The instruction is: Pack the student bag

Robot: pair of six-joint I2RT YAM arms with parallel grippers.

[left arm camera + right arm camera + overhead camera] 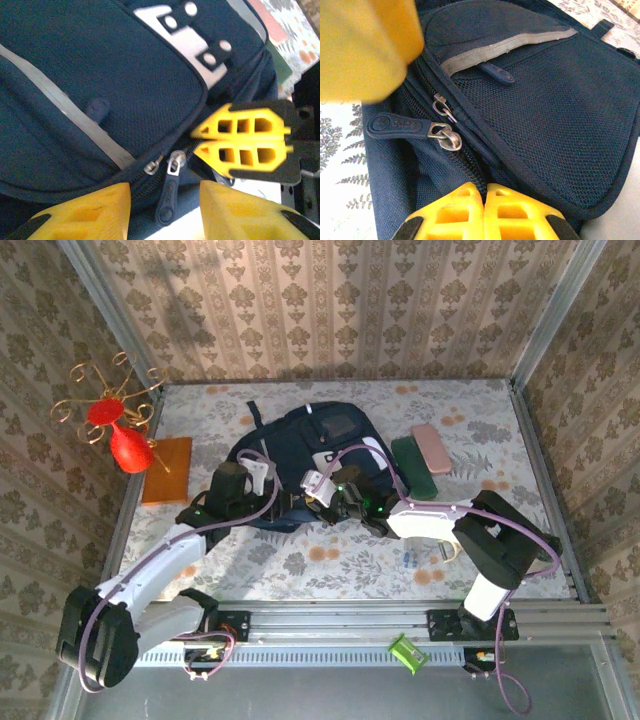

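Note:
The student bag [320, 445], a dark navy backpack with white patches and a pale stripe, lies flat in the middle of the table. My left gripper [165, 192] is at the bag's near edge, open. A dark rubber zip pull [169, 190] lies loose between its yellow fingers, touching neither. My right gripper [485, 189] is shut on the bag's zip seam just below the metal slider [447, 139]. In the left wrist view the right gripper [196, 141] pinches that same seam to the right of the slider. From above, both grippers [262, 472] [318, 483] meet at the bag's front edge.
A green book [413, 468] and a pink case [434, 448] lie right of the bag. An orange board [167, 470] and a red vase [125, 445] with a gold wire stand are at the far left. Patterned walls close in three sides.

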